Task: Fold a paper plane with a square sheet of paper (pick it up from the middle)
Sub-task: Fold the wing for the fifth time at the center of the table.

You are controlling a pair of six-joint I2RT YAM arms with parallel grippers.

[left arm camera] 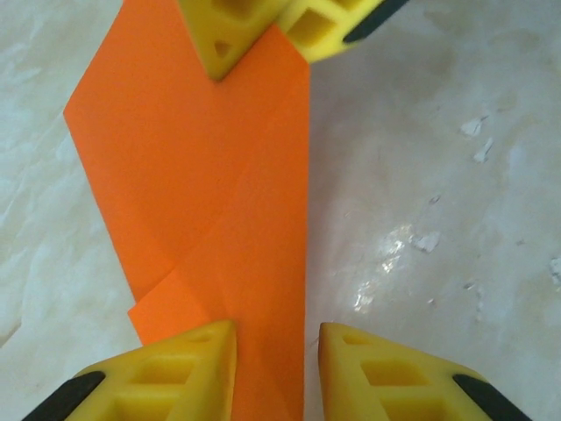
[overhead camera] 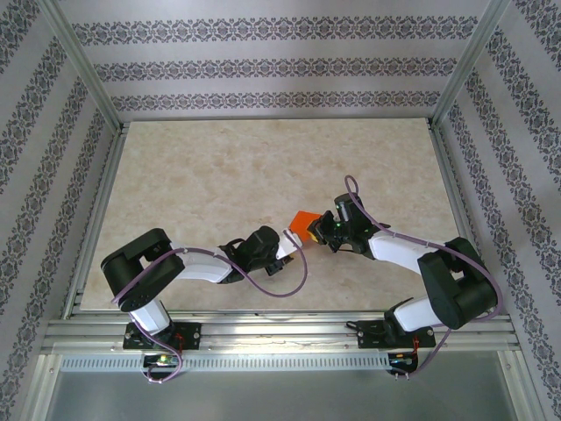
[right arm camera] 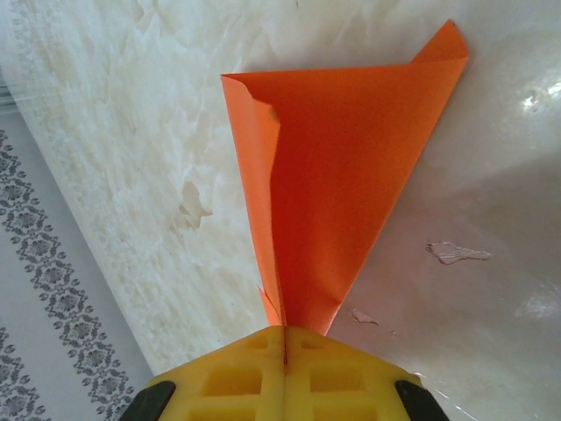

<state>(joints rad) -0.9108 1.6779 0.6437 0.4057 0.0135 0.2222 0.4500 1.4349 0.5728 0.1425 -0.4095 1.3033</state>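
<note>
The square sheet of paper (overhead camera: 306, 222) is bright orange and folded into a tapering, creased shape, partway to a paper plane. It is lifted between both grippers at mid-table. My right gripper (right arm camera: 286, 338) is shut on its narrow end, and the paper (right arm camera: 342, 167) fans out wide beyond the fingers. In the left wrist view the paper (left arm camera: 210, 175) runs from the right gripper's yellow fingers (left arm camera: 263, 31) down to my left gripper (left arm camera: 276, 351). The left jaws stand slightly open, with the paper's edge lying in the gap beside the right finger.
The marbled beige table (overhead camera: 219, 175) has small pale flecks (left arm camera: 427, 240) near the paper. Aluminium frame rails (overhead camera: 96, 210) edge it, and patterned walls stand behind them. Purple cables (overhead camera: 294, 285) loop beside both arms.
</note>
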